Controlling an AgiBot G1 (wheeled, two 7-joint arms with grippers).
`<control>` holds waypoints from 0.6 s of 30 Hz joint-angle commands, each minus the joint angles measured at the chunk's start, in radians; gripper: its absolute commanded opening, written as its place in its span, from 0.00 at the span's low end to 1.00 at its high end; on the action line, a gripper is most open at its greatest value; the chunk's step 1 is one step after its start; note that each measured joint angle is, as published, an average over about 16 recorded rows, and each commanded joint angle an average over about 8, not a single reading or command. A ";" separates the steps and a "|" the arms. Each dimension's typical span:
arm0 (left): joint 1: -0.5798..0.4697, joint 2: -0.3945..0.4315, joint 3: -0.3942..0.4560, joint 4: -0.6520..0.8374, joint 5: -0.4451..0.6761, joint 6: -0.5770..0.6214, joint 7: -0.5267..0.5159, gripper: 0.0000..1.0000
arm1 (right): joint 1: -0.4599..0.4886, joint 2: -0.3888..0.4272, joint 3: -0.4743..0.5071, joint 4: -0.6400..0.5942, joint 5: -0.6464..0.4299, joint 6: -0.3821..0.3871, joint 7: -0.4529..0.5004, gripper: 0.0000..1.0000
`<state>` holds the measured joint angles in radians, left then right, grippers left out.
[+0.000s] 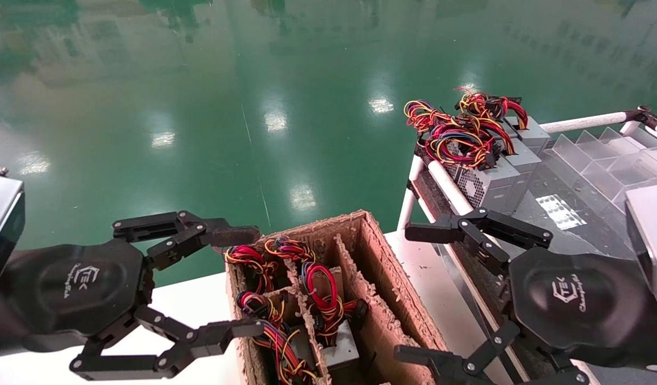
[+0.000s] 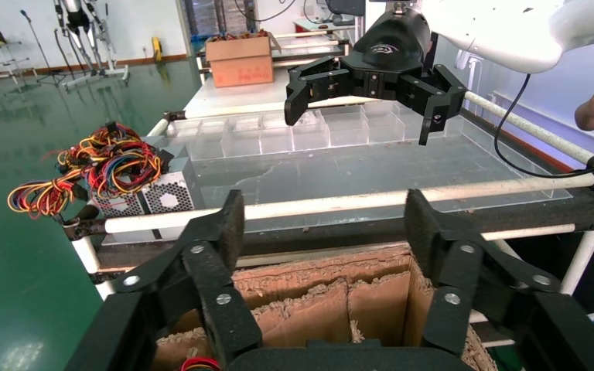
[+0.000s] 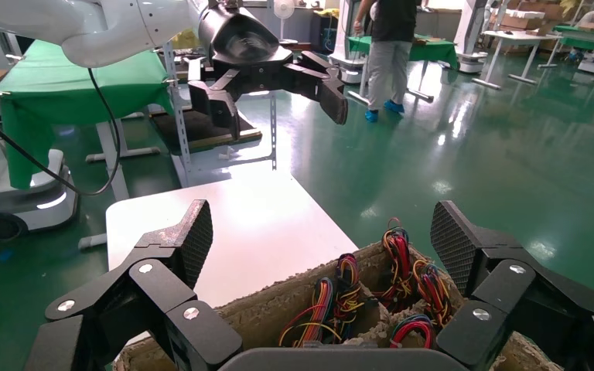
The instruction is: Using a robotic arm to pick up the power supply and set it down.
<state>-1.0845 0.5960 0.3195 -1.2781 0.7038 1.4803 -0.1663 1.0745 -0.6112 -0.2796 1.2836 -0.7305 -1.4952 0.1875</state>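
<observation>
A torn cardboard box (image 1: 384, 256) with dividers stands between my two grippers. Several grey power supplies (image 1: 342, 348) sit in its cells under red, yellow and blue wire bundles (image 3: 339, 291). More power supplies (image 1: 494, 182) with wire bundles lie on the rack at the back right, and some show in the left wrist view. My left gripper (image 1: 243, 282) hangs open at the box's left wall, holding nothing. My right gripper (image 1: 411, 294) stands open just right of the box, also empty.
A clear plastic divider tray (image 1: 601, 155) lies on the rack behind the right gripper, edged by white tubes (image 1: 446, 187). The box rests on a white table (image 1: 200, 299). Green floor lies beyond. A person (image 3: 390, 46) stands far off.
</observation>
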 commanded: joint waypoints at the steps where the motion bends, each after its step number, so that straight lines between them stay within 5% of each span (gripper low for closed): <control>1: 0.000 0.000 0.000 0.000 0.000 0.000 0.000 0.00 | 0.000 0.000 0.000 0.000 0.000 0.000 0.000 1.00; 18: 0.000 0.000 0.000 0.000 0.000 0.000 0.000 0.00 | 0.000 0.000 0.000 0.000 0.000 0.000 0.000 1.00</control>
<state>-1.0845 0.5960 0.3195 -1.2781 0.7038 1.4803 -0.1663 1.0745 -0.6112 -0.2796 1.2835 -0.7305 -1.4952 0.1875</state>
